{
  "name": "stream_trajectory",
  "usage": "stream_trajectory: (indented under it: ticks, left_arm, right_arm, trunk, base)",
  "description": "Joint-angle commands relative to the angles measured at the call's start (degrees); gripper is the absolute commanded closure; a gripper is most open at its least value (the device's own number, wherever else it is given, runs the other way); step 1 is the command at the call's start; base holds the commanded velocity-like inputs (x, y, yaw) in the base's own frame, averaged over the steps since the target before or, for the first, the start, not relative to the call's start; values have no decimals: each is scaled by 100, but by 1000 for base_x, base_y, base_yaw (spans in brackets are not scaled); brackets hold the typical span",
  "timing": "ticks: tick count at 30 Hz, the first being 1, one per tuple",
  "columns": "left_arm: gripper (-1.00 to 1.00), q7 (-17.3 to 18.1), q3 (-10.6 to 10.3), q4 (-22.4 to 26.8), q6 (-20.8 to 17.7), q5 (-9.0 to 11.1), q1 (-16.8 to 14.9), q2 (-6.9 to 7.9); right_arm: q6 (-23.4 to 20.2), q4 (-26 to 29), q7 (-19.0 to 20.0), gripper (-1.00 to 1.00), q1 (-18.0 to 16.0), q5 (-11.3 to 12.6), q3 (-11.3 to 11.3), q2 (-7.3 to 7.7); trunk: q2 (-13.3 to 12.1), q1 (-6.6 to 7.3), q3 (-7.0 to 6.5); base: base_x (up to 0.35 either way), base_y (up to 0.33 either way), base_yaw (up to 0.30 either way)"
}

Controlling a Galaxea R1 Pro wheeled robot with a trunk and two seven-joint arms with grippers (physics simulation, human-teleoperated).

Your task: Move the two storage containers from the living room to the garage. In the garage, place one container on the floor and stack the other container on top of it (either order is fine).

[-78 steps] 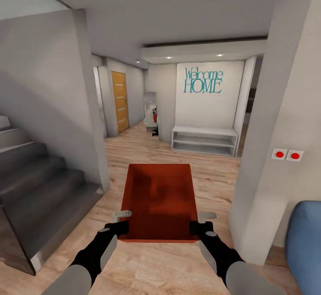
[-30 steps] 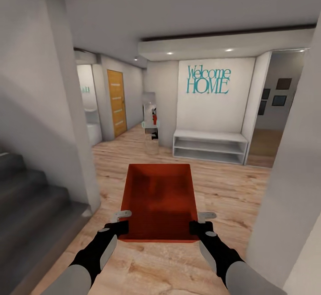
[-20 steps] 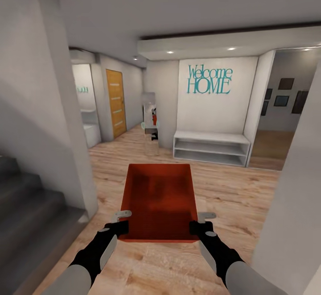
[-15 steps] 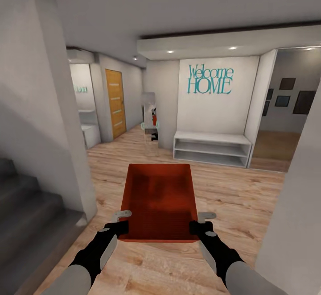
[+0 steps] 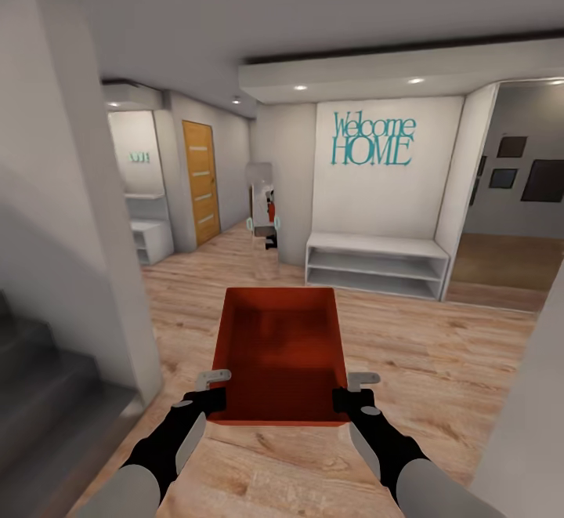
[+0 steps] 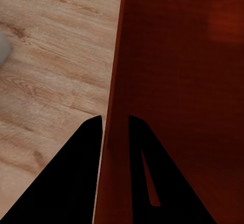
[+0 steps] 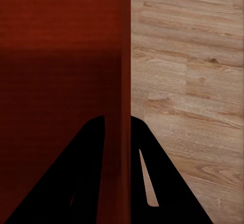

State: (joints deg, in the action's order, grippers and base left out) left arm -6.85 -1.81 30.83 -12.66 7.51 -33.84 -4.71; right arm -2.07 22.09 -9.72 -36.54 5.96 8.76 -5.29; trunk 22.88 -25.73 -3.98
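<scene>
One orange-red storage container (image 5: pixel 280 353) hangs level in front of me above the light wood plank floor (image 5: pixel 439 361). My left gripper (image 5: pixel 210 396) is shut on the container's left wall near its close corner. In the left wrist view its dark fingers (image 6: pixel 94 148) straddle the container wall (image 6: pixel 116 82). My right gripper (image 5: pixel 350 399) is shut on the right wall, and its fingers (image 7: pixel 140 153) pinch that wall (image 7: pixel 126 56) in the right wrist view. The second container is out of view. An orange-wood door (image 5: pixel 201 181) with narrow glass slits stands far down the hallway at the left.
A grey wall corner (image 5: pixel 94 212) and dark stairs (image 5: pixel 39 400) stand close at my left. Another wall edge (image 5: pixel 533 424) is close at my right. Ahead are a white low shelf (image 5: pixel 376 265) under teal "Welcome HOME" lettering (image 5: pixel 374 140), a mirror (image 5: pixel 262 208) and an opening (image 5: pixel 509 212) at the right.
The camera has advanced into the hall: the staircase and the left wall slid off to the left, the right wall receded, and the right-hand opening widened. The container and both grippers kept their hold.
</scene>
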Motion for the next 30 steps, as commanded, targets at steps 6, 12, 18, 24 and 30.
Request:
stream_trajectory:
  ticks: [6,12,18,24,30]
  left_arm:
    - [100,-71,41,19,-35,13,0,102]
    - [100,-71,41,19,-35,13,0,102]
    - [100,-71,41,19,-35,13,0,102]
    - [100,-71,41,19,-35,13,0,102]
    - [100,-71,41,19,-35,13,0,102]
  right_arm:
    - [-22,15,-54,100,-3,37,-41,43]
    - [-22,15,-56,100,-3,37,-40,41]
    - [-22,15,-53,100,-3,37,-41,38]
    - [-22,15,-55,100,-4,29,-39,38]
    - [-52,15,-49,100,-3,35,-32,23]
  trunk:
    - [4,-5,2]
    - [4,-5,2]
    - [4,-5,2]
    - [4,-5,2]
    - [4,-5,2]
  base:
    - [322,0,0]
    - [322,0,0]
    - [322,0,0]
    - [322,0,0]
    - [322,0,0]
